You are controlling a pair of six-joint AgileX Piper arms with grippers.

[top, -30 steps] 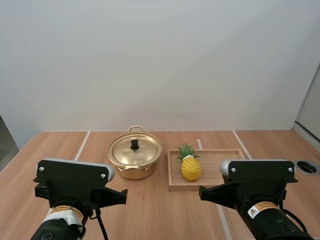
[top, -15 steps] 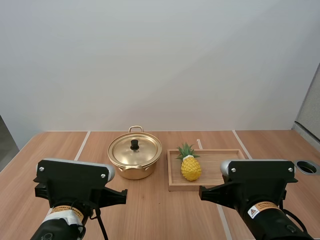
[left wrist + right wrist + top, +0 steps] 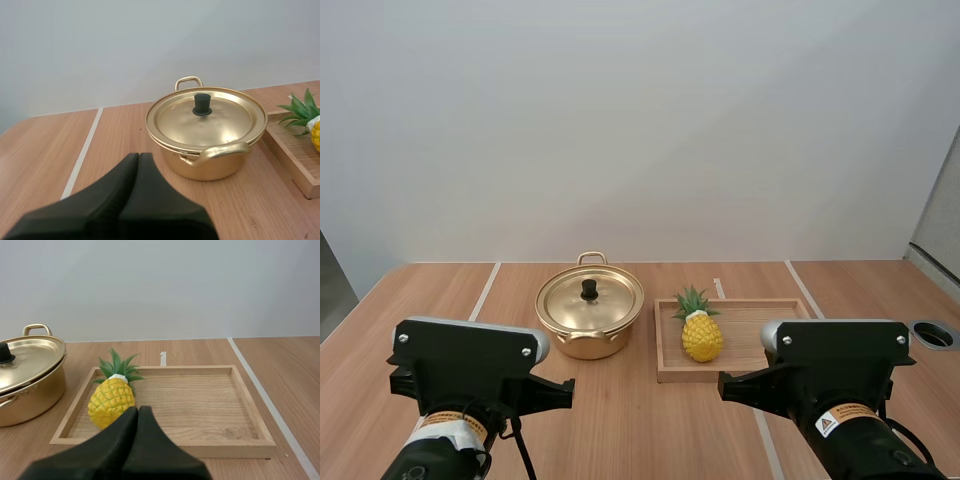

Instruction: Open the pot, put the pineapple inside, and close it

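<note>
Nothing has changed over the last second. The high view matches both earlier pictures, with neither arm nor any object shifted, so I judge the task has not begun.

The pot (image 3: 589,320) stands on the table (image 3: 620,420) with its lid (image 3: 590,298) seated and the black knob (image 3: 589,288) upright at its centre. The tray (image 3: 765,322) sits just beside the pot, at its 3 o'clock. The pineapple (image 3: 701,335) lies in the tray's 9 o'clock end, with its leaves pointing to about 11 o'clock.

My left gripper (image 3: 138,157) has its fingers pressed together as one dark wedge, holding nothing. It hangs well short of the pot, which is at roughly 1 o'clock from the tips. My right gripper (image 3: 138,411) is likewise closed on nothing. It is aimed at the tray, with the pineapple just past the tips at about 11 o'clock.

The lid has to come off first. For that I would need to spread the left fingers and bring them over the knob. The knob is small, so the approach would have to be well centred. The pineapple stays untouched until the pot is open.
</note>
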